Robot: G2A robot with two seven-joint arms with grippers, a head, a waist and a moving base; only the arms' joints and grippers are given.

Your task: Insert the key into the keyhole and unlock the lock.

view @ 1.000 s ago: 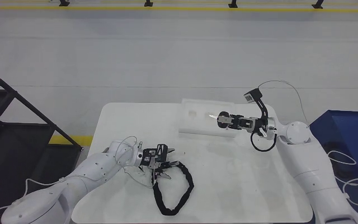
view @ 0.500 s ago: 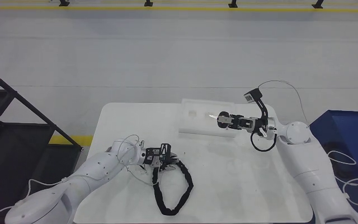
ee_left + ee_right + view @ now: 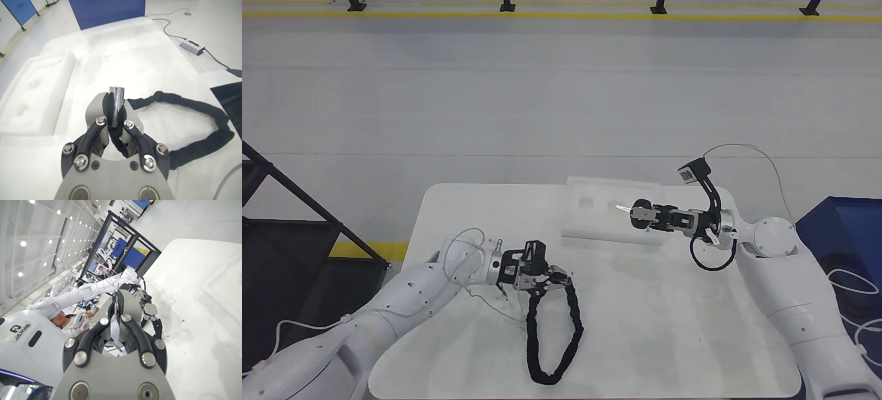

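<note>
My two pincers each held one half of the job, but the halves had not met. My left pincer (image 3: 542, 277) was clamped tight on the lock (image 3: 554, 335), a long loop of chain in a black fabric sleeve. The loop trailed behind that pincer and lay slack on the table (image 3: 662, 330). What the left fingers actually gripped was the lock's chrome barrel (image 3: 116, 95), which stuck out past their tips, away from my wrist. I could not see the keyhole itself.

My right pincer (image 3: 642, 213) was closed on the key (image 3: 623, 208), pinched flat between the pads. Its thin blade poked out ahead, aimed roughly towards the left pincer. The two pincers were well apart, so I judged the task to be at its middle: both things grasped, nothing inserted, nothing turned. Left to do were bringing blade and barrel together, lining them up, pushing in and twisting.

A white foam tray (image 3: 587, 210) with shallow cut-outs lay just under the right pincer, and ahead of the left one, off to one side. Between the pincers there was bare table, so nothing blocked the way. The likeliest nuisance, I judged, was the slack loop tugging on the barrel during alignment. Far beyond the left pincer, on the floor, sat a small power brick (image 3: 191, 46) on its cable.
</note>
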